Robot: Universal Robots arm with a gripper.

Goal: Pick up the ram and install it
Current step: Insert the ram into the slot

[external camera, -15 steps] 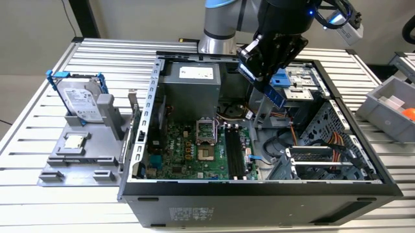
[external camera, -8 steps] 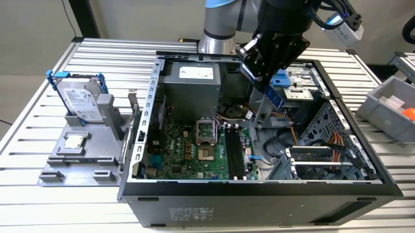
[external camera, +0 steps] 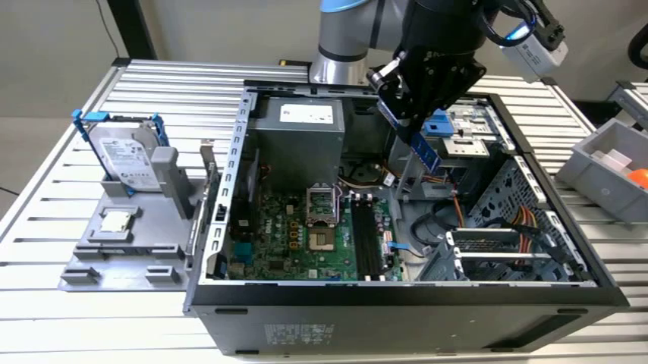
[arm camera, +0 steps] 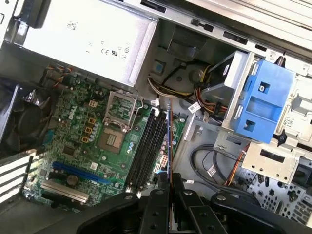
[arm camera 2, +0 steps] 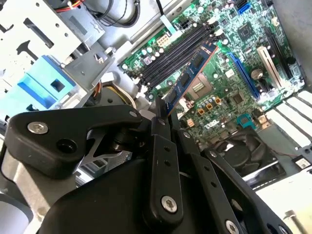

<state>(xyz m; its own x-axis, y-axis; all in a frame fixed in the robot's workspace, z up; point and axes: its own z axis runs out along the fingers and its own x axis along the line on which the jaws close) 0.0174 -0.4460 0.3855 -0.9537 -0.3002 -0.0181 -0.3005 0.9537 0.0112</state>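
The arm reaches down from above over the open computer case, the black gripper pointing straight down into the case's far side, near the blue drive bracket. The gripper is clenched on the middle of the ram, a thin blue stick held clear of the motherboard. In the exterior view the ram's long axis slants, with 1 end uppermost and the other end pointing down into the case and toward the exterior view's right. In the second wrist view the ram juts out from between the fingers, 1 end toward the row of black memory slots and its length roughly in line with them. In the first wrist view the ram appears edge-on, as a thin line just beside the slots.
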